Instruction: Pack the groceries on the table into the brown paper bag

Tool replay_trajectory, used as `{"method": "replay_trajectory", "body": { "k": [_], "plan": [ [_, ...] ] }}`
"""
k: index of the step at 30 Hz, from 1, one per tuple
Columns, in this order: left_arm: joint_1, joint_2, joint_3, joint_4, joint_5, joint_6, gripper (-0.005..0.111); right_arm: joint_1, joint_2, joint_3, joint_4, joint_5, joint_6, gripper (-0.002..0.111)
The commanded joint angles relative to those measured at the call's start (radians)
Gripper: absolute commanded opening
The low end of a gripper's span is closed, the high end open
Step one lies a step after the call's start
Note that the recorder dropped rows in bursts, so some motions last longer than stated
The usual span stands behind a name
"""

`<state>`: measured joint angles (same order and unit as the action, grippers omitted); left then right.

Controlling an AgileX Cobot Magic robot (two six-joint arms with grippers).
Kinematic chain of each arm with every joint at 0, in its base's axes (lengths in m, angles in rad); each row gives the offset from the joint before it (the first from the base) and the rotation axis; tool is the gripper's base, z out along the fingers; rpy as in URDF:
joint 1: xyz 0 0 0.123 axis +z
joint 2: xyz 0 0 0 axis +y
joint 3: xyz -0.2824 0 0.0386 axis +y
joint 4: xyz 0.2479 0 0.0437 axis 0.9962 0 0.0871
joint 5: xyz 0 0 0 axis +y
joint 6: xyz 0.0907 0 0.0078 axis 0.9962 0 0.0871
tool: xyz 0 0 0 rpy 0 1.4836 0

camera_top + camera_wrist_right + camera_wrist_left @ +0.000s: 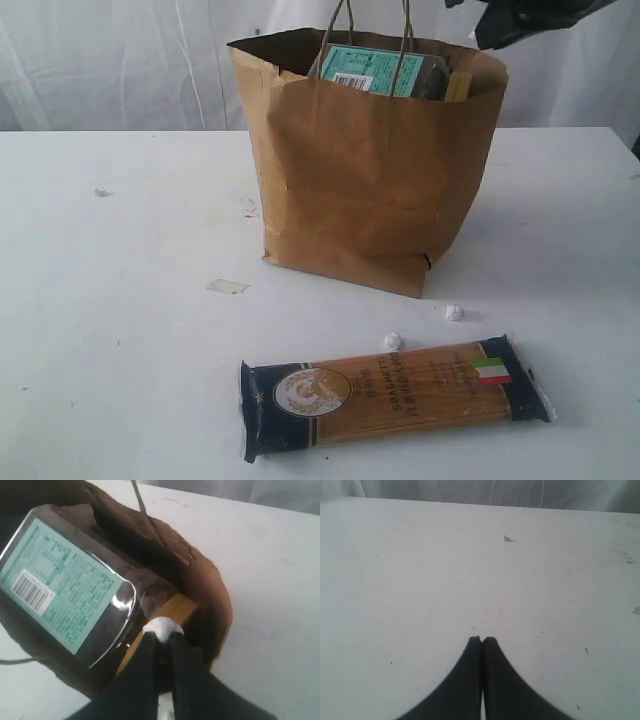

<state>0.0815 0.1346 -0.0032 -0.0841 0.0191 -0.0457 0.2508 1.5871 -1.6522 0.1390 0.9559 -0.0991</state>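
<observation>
Spaghetti pack (395, 392) lies flat on the white surface (120, 330) before the paper bag (365, 170). We see the left fingers (465, 680) pressed together, empty; the right fingers (187, 680), nearly closed, hold a small white lump above the bag.

Spaghetti pack (390, 395) reads "SPAGHETTI" w/ Italian flag; pouch (380, 70) has barcode, other txt illegible.

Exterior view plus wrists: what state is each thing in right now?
brown paper bag: upright, open-topped.
teal-labelled pouch: in bag, poking above rim.
yellow box: in bag.
spaghetti pack: flat on table, unpacked.
left gripper: fingers shut, empty.
right gripper: fingers shut on small white lump, over bag.
</observation>
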Motion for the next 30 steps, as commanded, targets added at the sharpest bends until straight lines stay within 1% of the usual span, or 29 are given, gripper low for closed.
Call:
{"method": "replay_trajectory", "body": {
  "k": [1, 4, 7, 11, 15, 17, 19, 21, 23, 28, 30],
  "plan": [
    [-0.006, -0.004, 0.003, -0.005, -0.003, -0.003, 0.0, -0.003, 0.011, -0.008, -0.009, -0.054, -0.013, 0.009],
    [-0.006, -0.004, 0.003, -0.005, -0.003, -0.003, 0.0, -0.003, 0.014, -0.008, -0.041, -0.07, -0.013, 0.02],
    [-0.006, -0.004, 0.003, -0.005, -0.003, -0.003, 0.0, -0.003, 0.016, -0.008, -0.073, -0.07, -0.011, 0.027],
    [-0.006, -0.004, 0.003, -0.005, -0.003, -0.003, 0.0, -0.003, 0.016, -0.008, -0.073, -0.055, -0.011, 0.029],
    [-0.006, -0.004, 0.003, -0.005, -0.003, -0.003, 0.0, -0.003, 0.016, -0.008, -0.073, 0.037, -0.011, 0.029],
    [-0.006, -0.004, 0.003, -0.005, -0.003, -0.003, 0.0, -0.003, 0.016, -0.008, -0.073, 0.112, -0.011, 0.027],
    [-0.006, -0.004, 0.003, -0.005, -0.003, -0.003, 0.0, -0.001, 0.014, -0.002, -0.055, 0.18, -0.013, 0.022],
    [-0.006, -0.004, 0.003, -0.005, -0.003, -0.003, 0.0, -0.001, -0.005, 0.029, -0.008, 0.172, -0.029, 0.013],
    [-0.006, -0.004, 0.003, -0.005, -0.003, -0.003, 0.0, 0.001, -0.028, 0.065, 0.042, 0.145, -0.059, 0.0],
    [-0.006, -0.004, 0.003, -0.005, -0.003, -0.003, 0.0, 0.07, -0.113, 0.194, 0.067, 0.051, -0.08, 0.0],
    [-0.006, -0.004, 0.003, -0.005, -0.003, -0.003, 0.0, 0.12, -0.147, 0.251, 0.068, 0.014, -0.085, 0.0]
  ]
}}
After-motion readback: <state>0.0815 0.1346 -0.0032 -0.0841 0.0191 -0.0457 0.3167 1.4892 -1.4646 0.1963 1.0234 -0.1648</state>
